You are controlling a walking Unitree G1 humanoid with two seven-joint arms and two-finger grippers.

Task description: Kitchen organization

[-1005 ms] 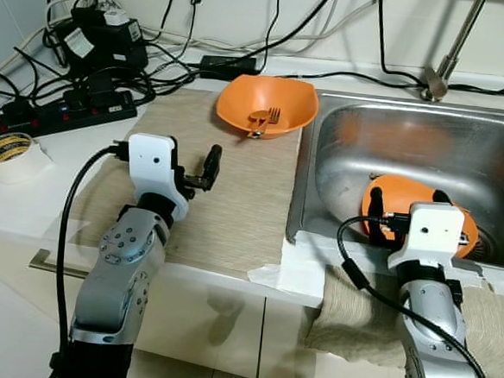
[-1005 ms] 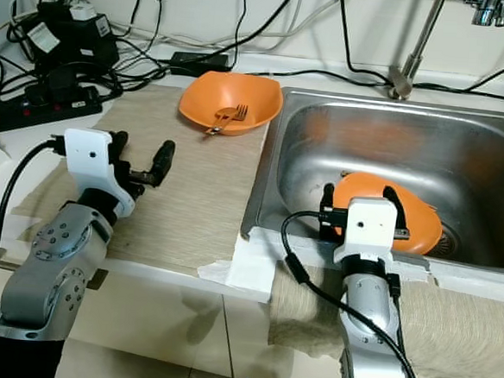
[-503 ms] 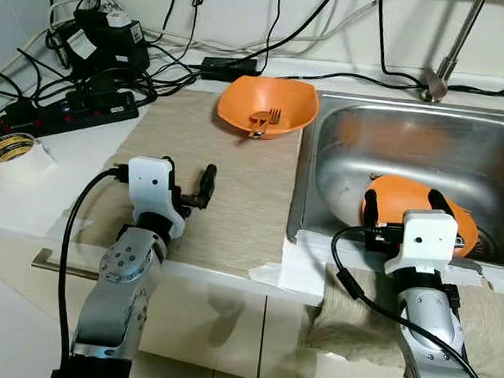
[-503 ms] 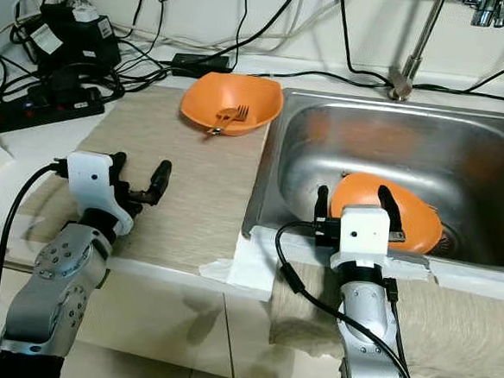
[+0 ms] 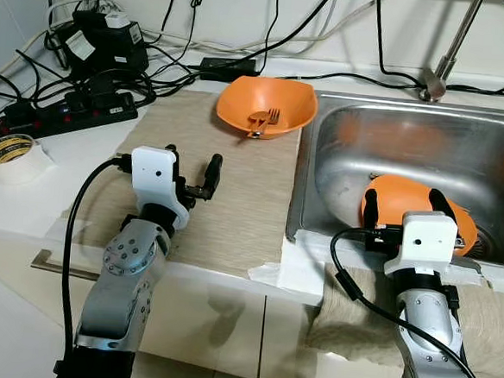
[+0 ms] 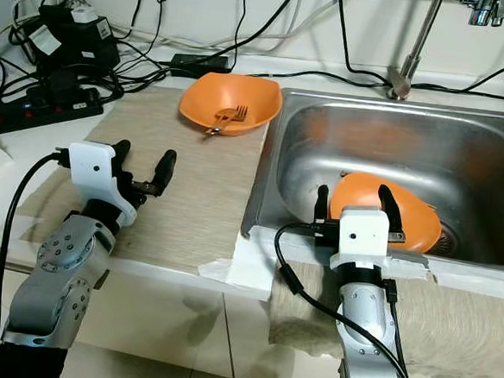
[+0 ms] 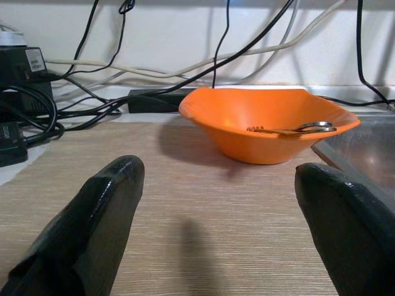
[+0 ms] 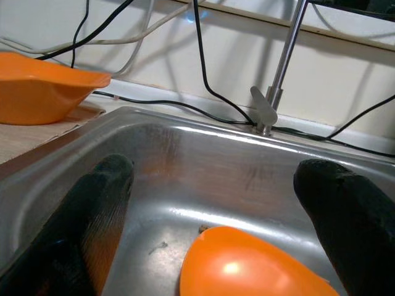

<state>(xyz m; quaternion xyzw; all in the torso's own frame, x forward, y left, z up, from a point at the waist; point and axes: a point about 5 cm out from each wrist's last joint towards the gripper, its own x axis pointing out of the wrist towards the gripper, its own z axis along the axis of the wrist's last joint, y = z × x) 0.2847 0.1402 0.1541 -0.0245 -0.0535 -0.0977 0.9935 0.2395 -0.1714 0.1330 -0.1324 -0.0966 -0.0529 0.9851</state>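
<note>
You've barely started: the orange plastic bowl holding a fork (image 5: 267, 106) sits upper centre on the table, another orange bowl (image 5: 411, 203) lies overturned in the steel sink (image 5: 411, 135); left gripper (image 5: 193, 171) and right gripper (image 6: 355, 205) hover, jaws apart, empty.

White wall (image 5: 351, 6) – pale counter (image 5: 27, 195) – white cabinet fronts (image 5: 208, 324).

Your left arm (image 5: 130, 267) rises from below and bends forward, and its white wrist block (image 5: 154, 172) stands over the near part of the counter (image 5: 81, 155). The left gripper (image 5: 191, 172) points forward with its two black fingers (image 7: 102, 213) spread wide apart and nothing between them. Your right arm (image 5: 427, 340) comes up straight at the right side, also with a white wrist block (image 5: 423, 240) on top. The right gripper (image 5: 402, 208) reaches forward and its jaws are wide open, holding nothing.
</note>
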